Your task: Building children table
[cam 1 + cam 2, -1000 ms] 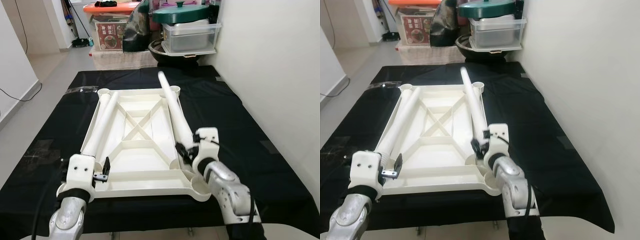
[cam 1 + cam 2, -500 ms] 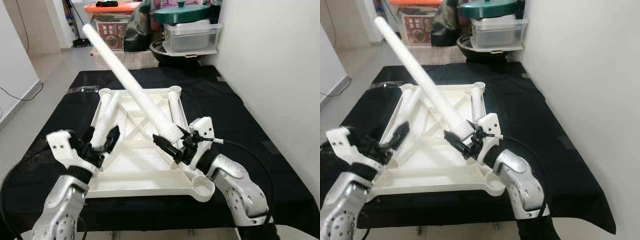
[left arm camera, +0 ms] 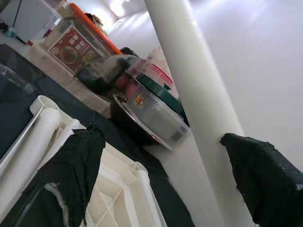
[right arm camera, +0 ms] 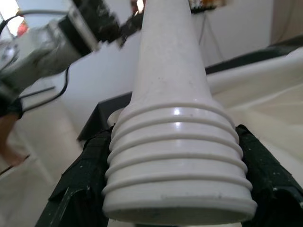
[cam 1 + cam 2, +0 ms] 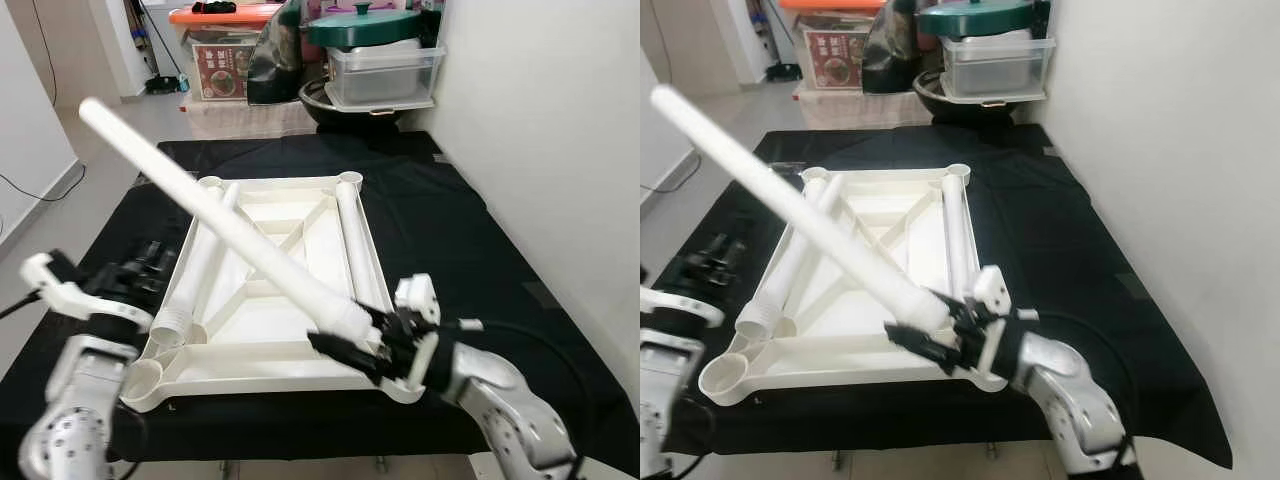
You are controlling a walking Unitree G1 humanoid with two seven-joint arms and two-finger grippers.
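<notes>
Left gripper point(image 5: 135, 272) hangs over the black cloth point(image 5: 470, 230) beside the tabletop's point(image 5: 270, 300) left edge, fingers spread, holding nothing. The tabletop lies inverted; three legs point(image 5: 205, 262) rest loose inside it. Right gripper point(image 5: 365, 345) clamps a fourth leg point(image 5: 210, 215) at its threaded end, near the front right socket point(image 5: 405, 385), shaft angled up to the left. Step in hand: leg fitting. Next: stand the leg upright, seat threads in the socket, screw in

Worktop cover: black cloth point(image 5: 450, 220)
Far end: green-lidded pot point(image 5: 362, 24) on clear bin point(image 5: 380, 75)
Beside it: orange-lidded box point(image 5: 215, 50)
</notes>
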